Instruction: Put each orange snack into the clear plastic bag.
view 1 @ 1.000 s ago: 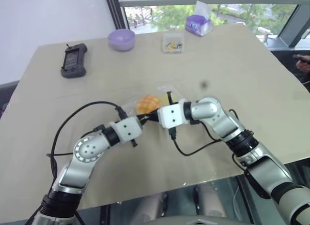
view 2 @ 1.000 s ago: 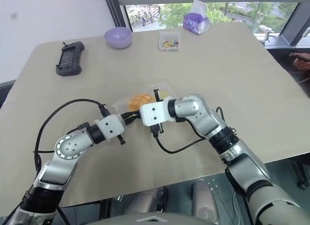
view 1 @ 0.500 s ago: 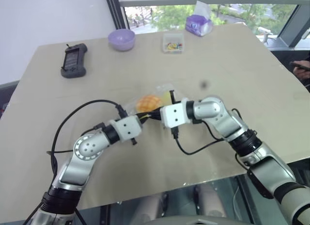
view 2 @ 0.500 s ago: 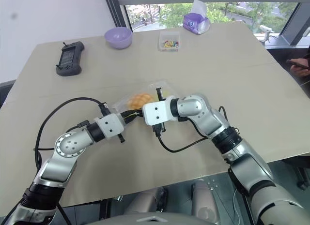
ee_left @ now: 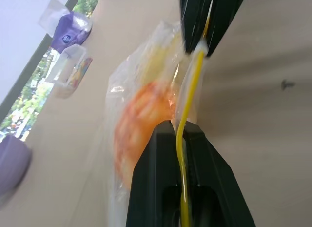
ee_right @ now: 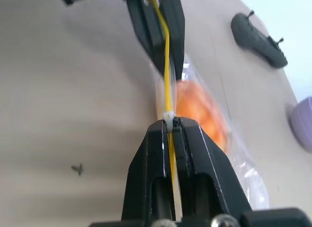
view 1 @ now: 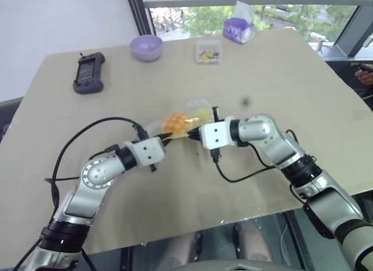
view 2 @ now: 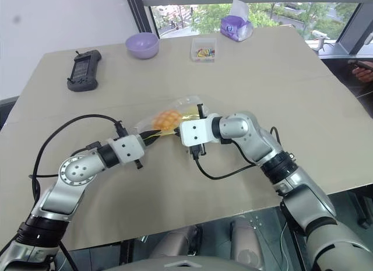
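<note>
Both claws are clenched on the yellow zip strip (ee_right: 167, 80) of the clear plastic bag (view 1: 185, 120), holding it off the tabletop (view 1: 280, 84) near the middle — the left claw (view 1: 169, 138) pinches one end of the strip, the right claw (view 1: 192, 137) the other, fingertips facing each other and just apart along the strip. The orange snack (view 1: 175, 122) sits inside the bag, on the far side of the strip from the robot, with a paler yellow patch beside it. Well beyond the bag, along the far edge, stand a purple bowl (view 1: 145, 47), a small clear box of coloured bits (view 1: 208, 51) and a purple tissue pack (view 1: 239, 30); a dark handheld controller (view 1: 88, 73) lies at the far left. Black cables loop from both wrists over the tabletop — nothing lies between the claws and the bag.
</note>
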Controlling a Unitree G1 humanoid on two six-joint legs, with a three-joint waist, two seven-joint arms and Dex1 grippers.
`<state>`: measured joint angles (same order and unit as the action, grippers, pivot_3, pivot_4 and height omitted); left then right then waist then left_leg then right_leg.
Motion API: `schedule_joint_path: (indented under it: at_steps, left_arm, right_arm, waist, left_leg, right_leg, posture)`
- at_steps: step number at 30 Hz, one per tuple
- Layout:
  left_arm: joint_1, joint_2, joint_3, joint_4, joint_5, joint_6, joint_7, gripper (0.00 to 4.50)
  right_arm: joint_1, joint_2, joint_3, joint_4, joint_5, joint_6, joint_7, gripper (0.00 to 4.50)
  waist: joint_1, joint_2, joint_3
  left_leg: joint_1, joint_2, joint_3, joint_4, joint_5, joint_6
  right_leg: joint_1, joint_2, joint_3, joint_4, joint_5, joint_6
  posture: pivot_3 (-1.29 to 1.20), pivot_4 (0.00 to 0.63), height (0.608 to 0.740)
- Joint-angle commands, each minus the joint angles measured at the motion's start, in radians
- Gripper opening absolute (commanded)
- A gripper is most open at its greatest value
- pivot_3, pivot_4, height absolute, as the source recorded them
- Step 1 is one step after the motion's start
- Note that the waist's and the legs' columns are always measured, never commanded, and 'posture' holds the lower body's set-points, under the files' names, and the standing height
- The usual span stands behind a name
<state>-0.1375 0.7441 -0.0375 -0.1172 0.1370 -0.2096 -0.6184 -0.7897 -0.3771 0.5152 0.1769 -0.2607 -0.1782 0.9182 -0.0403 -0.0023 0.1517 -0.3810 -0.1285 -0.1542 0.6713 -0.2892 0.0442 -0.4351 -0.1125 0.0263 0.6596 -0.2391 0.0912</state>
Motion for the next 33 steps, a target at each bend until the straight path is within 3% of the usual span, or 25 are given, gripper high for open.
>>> schedule_joint_path:
  at_steps: [1,19,30,31,33]
  left_arm:
    - [-0.003,0.036,0.074,0.048,0.056,0.019,0.064,0.00]
    - [-0.031,0.035,0.071,0.072,0.108,0.131,0.121,0.00]
    - [-0.021,0.012,0.050,0.026,0.053,0.127,0.088,0.00]
    - [-0.018,0.009,0.051,0.014,0.036,0.121,0.079,0.00]
    - [-0.015,-0.003,0.059,-0.007,-0.003,0.113,0.067,0.68]
  right_arm:
    - [0.009,-0.049,-0.048,0.014,-0.028,0.036,-0.020,0.03]
    - [-0.002,-0.090,-0.055,0.032,-0.099,0.218,-0.103,0.03]
    - [0.001,-0.098,-0.040,0.026,-0.093,0.204,-0.091,0.03]
    - [0.002,-0.099,-0.040,0.023,-0.090,0.205,-0.086,0.53]
    - [0.004,-0.099,-0.042,0.020,-0.080,0.199,-0.080,1.02]
  waist:
    - [0.000,0.000,0.000]
    - [-0.001,0.000,0.000]
    - [-0.001,0.000,0.000]
    - [-0.001,0.000,0.000]
    - [0.000,0.000,0.000]
  left_leg:
    - [0.000,0.000,0.000,0.000,0.000,0.000]
    - [0.000,0.000,0.000,0.000,0.000,0.000]
    - [0.000,0.000,0.000,0.000,0.000,0.000]
    - [0.000,0.000,0.000,0.000,0.000,0.000]
    - [0.000,0.000,0.000,0.000,0.000,0.000]
  right_leg:
    - [0.000,0.000,0.000,0.000,0.000,0.000]
    - [0.000,0.000,0.000,0.000,0.000,0.000]
    - [0.000,0.000,0.000,0.000,0.000,0.000]
    - [0.000,0.000,0.000,0.000,0.000,0.000]
    - [0.000,0.000,0.000,0.000,0.000,0.000]
  posture:
    - [0.00,0.150,0.736]
    - [0.00,0.150,0.736]
    - [0.00,0.150,0.736]
    - [0.00,0.150,0.736]
    - [0.00,0.150,0.736]
